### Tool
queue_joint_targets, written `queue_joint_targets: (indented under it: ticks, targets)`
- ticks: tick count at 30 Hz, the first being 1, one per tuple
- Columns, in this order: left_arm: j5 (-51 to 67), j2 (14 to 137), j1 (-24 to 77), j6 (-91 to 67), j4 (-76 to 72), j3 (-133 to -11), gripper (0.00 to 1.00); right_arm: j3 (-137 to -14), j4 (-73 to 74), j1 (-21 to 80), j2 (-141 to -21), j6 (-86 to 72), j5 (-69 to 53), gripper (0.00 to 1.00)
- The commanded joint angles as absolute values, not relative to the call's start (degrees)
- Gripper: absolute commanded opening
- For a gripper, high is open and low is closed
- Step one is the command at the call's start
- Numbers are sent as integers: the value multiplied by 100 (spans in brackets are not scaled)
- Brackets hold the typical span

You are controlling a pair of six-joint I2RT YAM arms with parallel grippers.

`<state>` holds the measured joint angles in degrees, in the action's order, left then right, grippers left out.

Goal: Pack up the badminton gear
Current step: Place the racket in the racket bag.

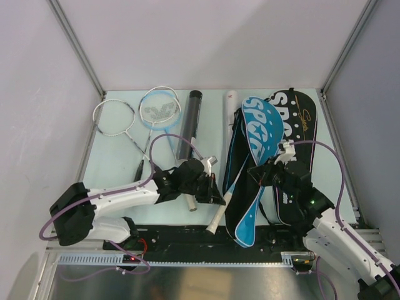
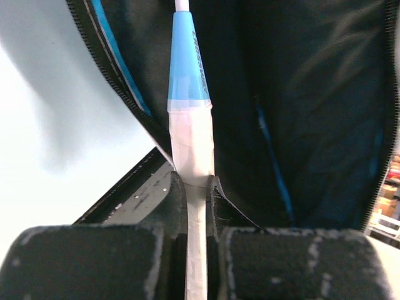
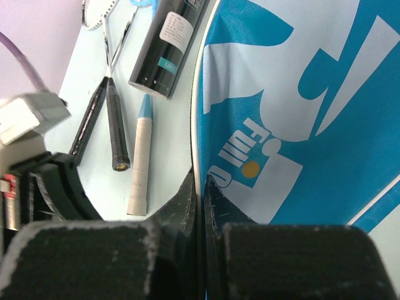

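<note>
We see the left claw (image 2: pixel 197 187) clenched on a white handle (image 2: pixel 191 147), its pads pressed against both sides. Above the grip sits a blue cone (image 2: pixel 186 56), and from there the shaft (image 2: pixel 181 5) runs into the open mouth of the black bag (image 2: pixel 300 112), past the zip edge. In the top view this handle lies near the front edge of the table (image 1: pixel 112 164), slanting up toward the bag's left side, its butt end pointing at the arm bases.

The right claw (image 3: pixel 201 190) is pinched tight on the edge of the blue flap (image 3: pixel 300 112), which lies over the bag on the right half of the table.

Three more rackets rest at the far left: two white rackets, heads side by side, shafts crossing, their black handles (image 1: pixel 140 170) close together, and the blue racket with its white handle. The tube (image 1: pixel 189 125) lies just right of the blue racket's head, and its near end runs under the left arm
</note>
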<state>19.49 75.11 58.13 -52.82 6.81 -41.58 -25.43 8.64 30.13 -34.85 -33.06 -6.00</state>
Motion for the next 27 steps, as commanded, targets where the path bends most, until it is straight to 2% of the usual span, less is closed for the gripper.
queue_joint_targets:
  ticks: [1, 9, 21, 27]
  targets:
    - [1791, 7020, 5845, -5663, 78, -4478, 0, -2415, 490, 3022, -3275, -3434, -898, 0]
    - [1529, 7035, 5890, -6069, -191, -4611, 0, -2240, 315, 3081, -3241, -3511, -1129, 0]
    - [733, 8329, 6582, -6889, -847, -5347, 0, -2093, -183, 3643, -3331, -3823, -649, 0]
    - [-201, 8500, 6891, -7045, -869, -5216, 0, -2045, -263, 3696, -3291, -3965, -458, 0]
